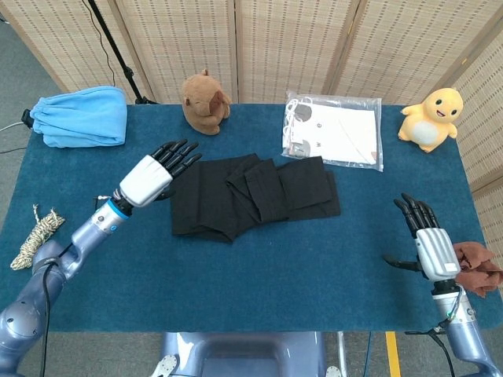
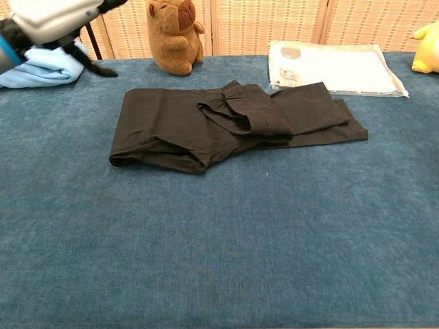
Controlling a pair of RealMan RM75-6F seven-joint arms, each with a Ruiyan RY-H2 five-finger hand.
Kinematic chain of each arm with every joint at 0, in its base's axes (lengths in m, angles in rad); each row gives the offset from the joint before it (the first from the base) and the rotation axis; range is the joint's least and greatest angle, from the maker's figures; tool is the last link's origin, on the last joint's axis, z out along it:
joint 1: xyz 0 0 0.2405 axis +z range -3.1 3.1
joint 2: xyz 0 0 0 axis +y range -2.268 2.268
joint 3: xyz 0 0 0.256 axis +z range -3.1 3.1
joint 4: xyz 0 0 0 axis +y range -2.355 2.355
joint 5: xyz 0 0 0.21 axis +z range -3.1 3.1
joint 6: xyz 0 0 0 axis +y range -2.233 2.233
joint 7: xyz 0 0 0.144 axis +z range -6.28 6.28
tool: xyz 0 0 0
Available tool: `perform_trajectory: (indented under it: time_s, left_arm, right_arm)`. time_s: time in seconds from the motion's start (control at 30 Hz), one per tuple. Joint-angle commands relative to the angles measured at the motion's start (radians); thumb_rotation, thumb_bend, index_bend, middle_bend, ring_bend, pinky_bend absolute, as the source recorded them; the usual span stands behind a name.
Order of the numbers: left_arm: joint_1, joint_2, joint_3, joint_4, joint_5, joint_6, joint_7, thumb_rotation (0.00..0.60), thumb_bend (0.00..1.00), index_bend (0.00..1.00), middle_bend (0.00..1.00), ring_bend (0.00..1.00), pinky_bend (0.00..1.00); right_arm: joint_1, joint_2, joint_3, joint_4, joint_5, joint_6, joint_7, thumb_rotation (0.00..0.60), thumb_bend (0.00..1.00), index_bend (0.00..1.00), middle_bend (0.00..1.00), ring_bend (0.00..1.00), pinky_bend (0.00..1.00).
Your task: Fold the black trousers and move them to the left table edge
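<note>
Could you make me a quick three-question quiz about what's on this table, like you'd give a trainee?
1. True or false: the left hand is holding the black trousers.
2. Which thing lies at the far left corner of the table? A) a blue cloth bundle B) a yellow duck toy C) a clear plastic packet
3. Fill in: the brown plush toy sits just behind the ____ .

Key
1. False: its fingers are spread, and it holds nothing, just left of the trousers.
2. A, the blue cloth bundle.
3. black trousers
</note>
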Motion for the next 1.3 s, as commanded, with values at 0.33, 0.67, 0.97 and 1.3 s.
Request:
perform_trajectory:
  time_s: [0.33, 0.67, 0.97, 1.3]
  left_arm:
    - [0.071, -0.047, 0.103, 0.124, 0.079, -0.123, -0.031, 0.600, 0.04, 0.21, 0.00, 0.10, 0.22]
    - [0.044, -0.098, 0.126, 0.149, 0.100, -0.196, 0.018, 0.600, 0.04, 0.20, 0.00, 0.10, 0.22]
    - [0.030, -0.136, 0.138, 0.164, 0.109, -0.252, 0.065, 0.600, 0.05, 0.21, 0.00, 0.10, 0.22]
    - [0.000, -0.175, 0.136, 0.174, 0.108, -0.281, 0.124, 0.600, 0.12, 0.25, 0.00, 0.12, 0.22]
  right_arm:
    - [0.006, -0.006, -0.001, 0.005, 0.009, -0.014, -0.009, 0.600, 0.00, 0.00, 0.00, 0.00, 0.00]
    - [0.006, -0.005, -0.001, 0.005, 0.012, -0.015, -0.005, 0.600, 0.00, 0.00, 0.00, 0.00, 0.00]
    - [0.005, -0.002, 0.000, 0.008, 0.015, -0.013, 0.004, 0.600, 0.00, 0.00, 0.00, 0.00, 0.00]
    - [0.003, 0.004, 0.000, 0.004, 0.012, -0.007, 0.014, 0.600, 0.00, 0.00, 0.00, 0.00, 0.00]
